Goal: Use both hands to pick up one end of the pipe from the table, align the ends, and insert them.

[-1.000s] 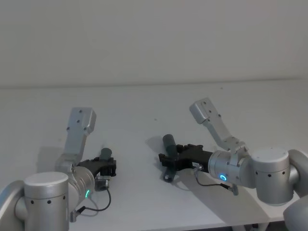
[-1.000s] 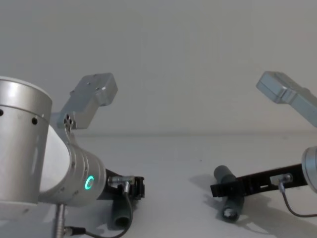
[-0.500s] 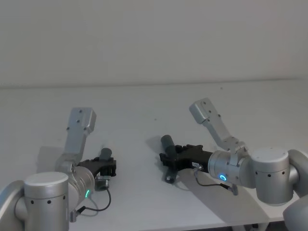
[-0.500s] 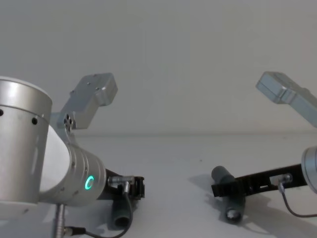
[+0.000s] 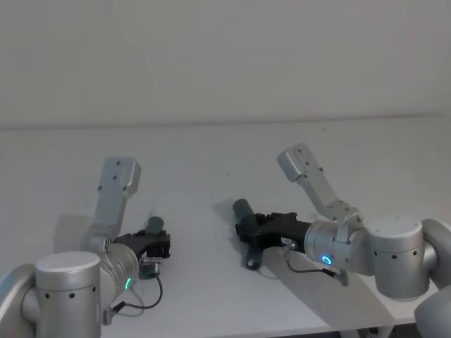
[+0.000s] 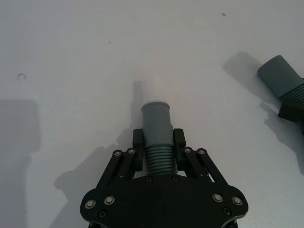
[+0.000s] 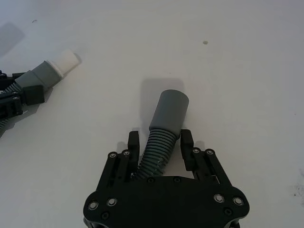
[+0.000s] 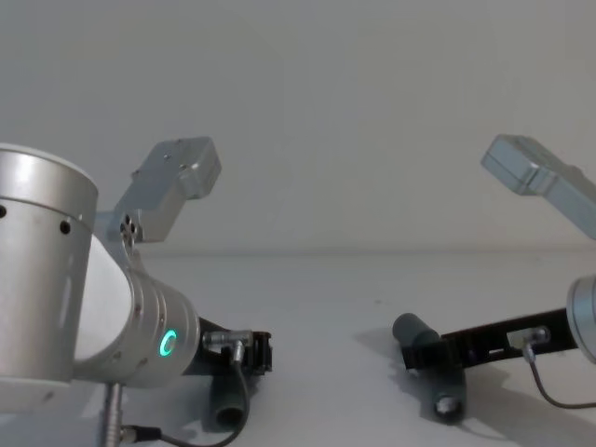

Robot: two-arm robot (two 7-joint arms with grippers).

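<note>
So the left gripper (image 6: 158,142) sits low at the near left of the table (image 5: 211,151). Its black fingers are pinched tight on the ribbed dark grey body of the white-tipped hose piece (image 6: 156,118), with the smooth grey cuff and narrower white tip (image 6: 151,89) poking out past them. A bit farther in, near the middle, the right gripper (image 7: 159,141) is open loosely round the ribs of the wide-mouthed hose piece (image 7: 170,111). That one's slightly bent, plain cuff pointing away. The pieces are well apart.
</note>
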